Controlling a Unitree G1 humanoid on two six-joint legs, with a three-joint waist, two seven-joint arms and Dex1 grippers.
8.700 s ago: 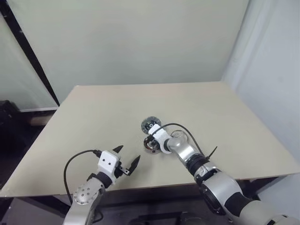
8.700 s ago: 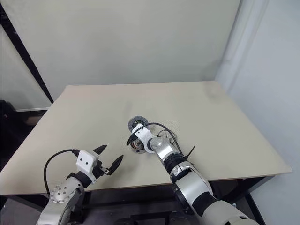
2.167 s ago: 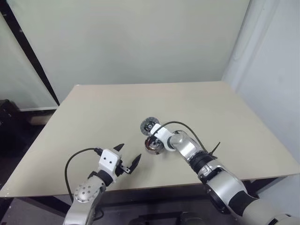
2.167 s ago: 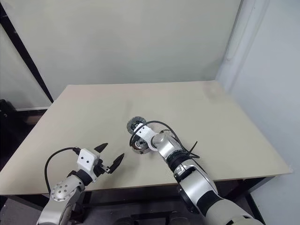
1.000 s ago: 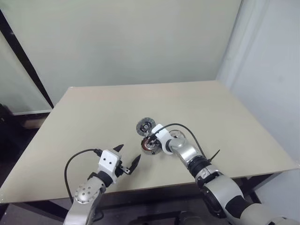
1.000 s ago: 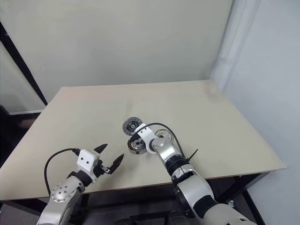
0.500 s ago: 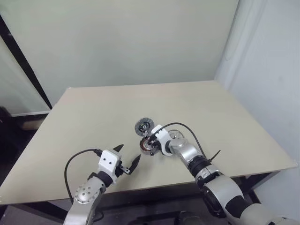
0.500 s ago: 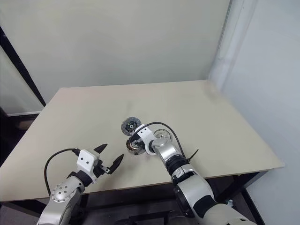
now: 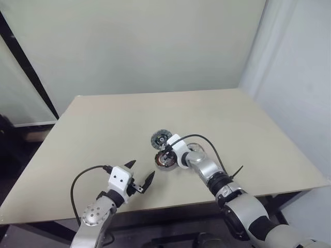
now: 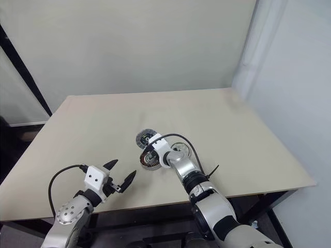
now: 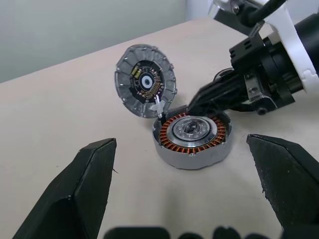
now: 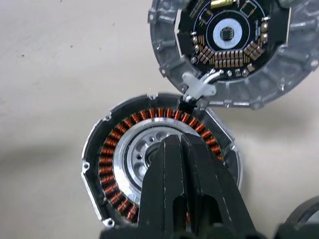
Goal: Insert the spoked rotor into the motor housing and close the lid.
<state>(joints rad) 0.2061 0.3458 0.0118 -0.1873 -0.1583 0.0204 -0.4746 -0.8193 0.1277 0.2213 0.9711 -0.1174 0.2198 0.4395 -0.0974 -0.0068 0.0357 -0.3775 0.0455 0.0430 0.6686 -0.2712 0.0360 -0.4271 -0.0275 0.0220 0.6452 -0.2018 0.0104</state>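
Pale green-grey walls stood behind the beige bench (image 9: 103, 129), which carried a small cluster of motor parts near its middle.

At about 7 o'clock from that cluster, near the bench's front edge, the left end effector (image 9: 139, 177) hung with its two black fingers spread wide and nothing between them, well apart from the parts. The right end effector (image 12: 180, 149) reached in from about 4 o'clock, its fingers pressed tight together with nothing visibly gripped, its tip over the centre of the motor housing (image 11: 192, 142).

The motor housing sat upright on the bench, its copper-brown windings forming a ring around the spoked rotor (image 12: 142, 149), whose bright silver face with round cut-outs lay inside that ring, partly hidden by the shut fingers. Whether the fingertips touched the rotor could not be told.

At about 11 o'clock from the housing lay the lid (image 11: 145, 80), a grey ribbed disc with small components ringed round a light hub, its edge meeting the housing rim through a small pale connector (image 12: 200, 85).
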